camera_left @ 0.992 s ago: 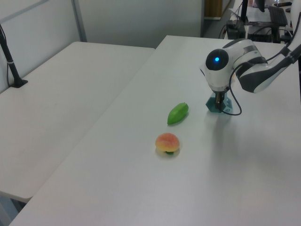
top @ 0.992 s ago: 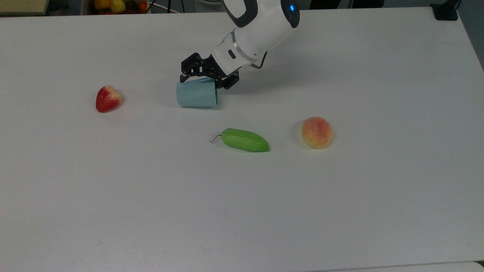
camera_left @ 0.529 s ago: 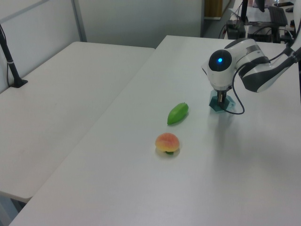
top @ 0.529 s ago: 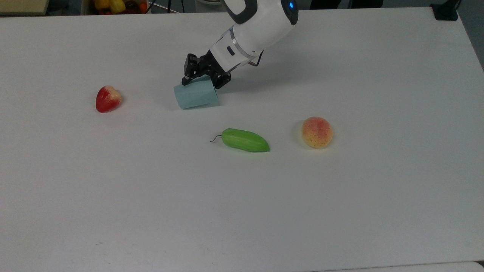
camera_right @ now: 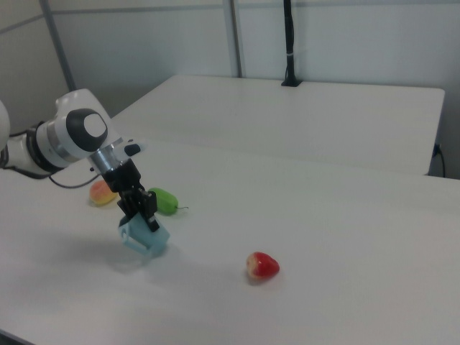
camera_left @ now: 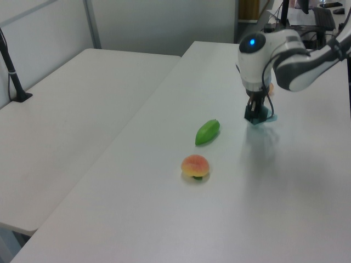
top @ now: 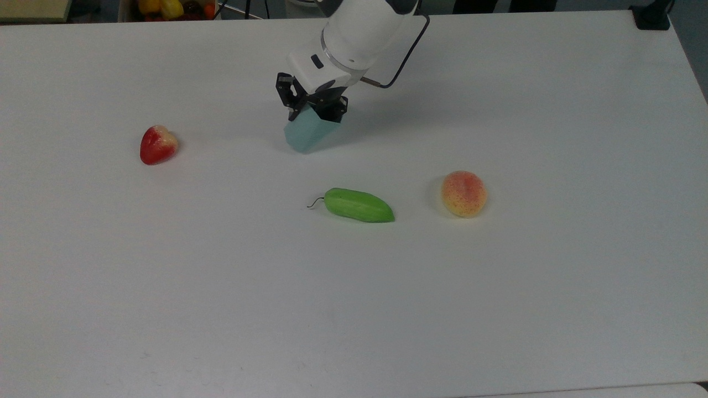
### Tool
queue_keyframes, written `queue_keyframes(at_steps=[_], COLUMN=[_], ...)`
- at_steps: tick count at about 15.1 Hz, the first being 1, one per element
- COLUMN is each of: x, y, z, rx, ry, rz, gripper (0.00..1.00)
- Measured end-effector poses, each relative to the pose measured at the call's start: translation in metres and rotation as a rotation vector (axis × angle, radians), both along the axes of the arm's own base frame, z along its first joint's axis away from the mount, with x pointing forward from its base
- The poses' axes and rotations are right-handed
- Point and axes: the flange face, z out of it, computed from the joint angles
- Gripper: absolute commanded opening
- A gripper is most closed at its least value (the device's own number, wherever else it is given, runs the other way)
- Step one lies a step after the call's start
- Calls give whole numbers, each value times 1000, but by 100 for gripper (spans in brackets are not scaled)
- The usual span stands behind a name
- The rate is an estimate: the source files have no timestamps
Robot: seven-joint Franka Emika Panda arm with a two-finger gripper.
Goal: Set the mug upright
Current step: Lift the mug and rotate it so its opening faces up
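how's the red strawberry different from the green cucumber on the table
Colour: the strawberry is red with a pale patch; the cucumber is green all over.
Shape: the strawberry is short and heart-like; the cucumber is long, with a thin curled stem.
Place: in the top view the strawberry lies far left of the mug; the cucumber lies below it.
Both lie free on the white table.

My arm: one white Panda, reaching in from the tabletop's far edge in the top view, wrist pitched steeply down. Gripper (top: 313,109) (camera_right: 141,215): black jaws clamped on the mug (top: 304,134) (camera_right: 144,238).
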Motion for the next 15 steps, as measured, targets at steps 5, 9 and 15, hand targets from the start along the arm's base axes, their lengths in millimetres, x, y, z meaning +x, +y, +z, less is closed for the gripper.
queue_keyframes(at_steps=[5,9,15], x=[12,11,14], y=[-7,-42,-161], z=[48,70,83], rx=[248,407,541], ry=[45,121,130], rz=[-20,82,280], gripper=[0,0,0])
